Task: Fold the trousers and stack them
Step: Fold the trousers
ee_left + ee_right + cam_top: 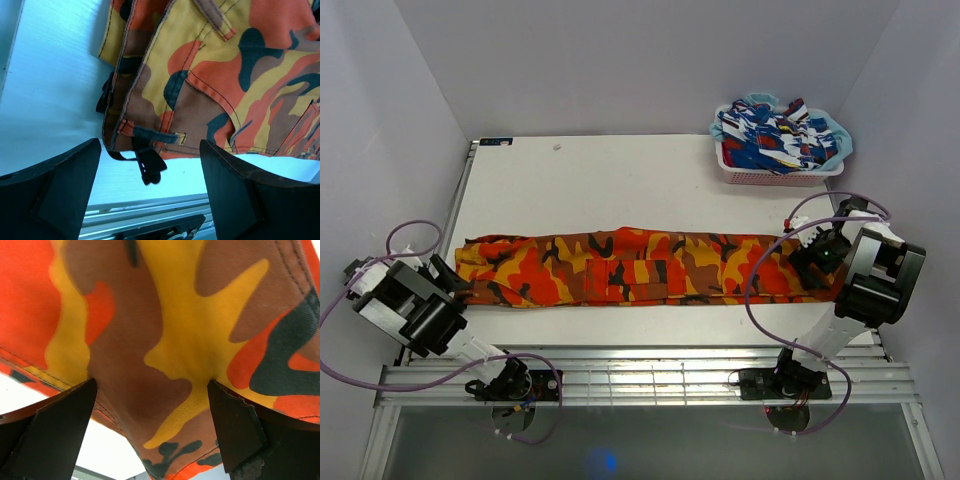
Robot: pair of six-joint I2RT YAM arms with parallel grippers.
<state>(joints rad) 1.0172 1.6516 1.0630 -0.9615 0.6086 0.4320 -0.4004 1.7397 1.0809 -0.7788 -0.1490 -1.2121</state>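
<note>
The trousers (640, 268), in orange, red and yellow camouflage, lie folded lengthwise in a long band across the white table (600, 180). My left gripper (452, 280) is open at their left end. In the left wrist view the waistband (210, 75) with a belt loop and a black buckle strap (150, 170) lies just ahead of the left gripper (150, 195), with bare table between the fingers. My right gripper (817, 258) is open at the right end. In the right wrist view the right gripper (150, 435) straddles the hem of the trousers (165, 340), with the cloth running between both fingers.
A pink basket (770, 178) heaped with blue, white and red cloth (775, 130) stands at the back right corner. An aluminium rail (640, 375) runs along the near edge and carries both arm bases. White walls close in the left, right and back sides.
</note>
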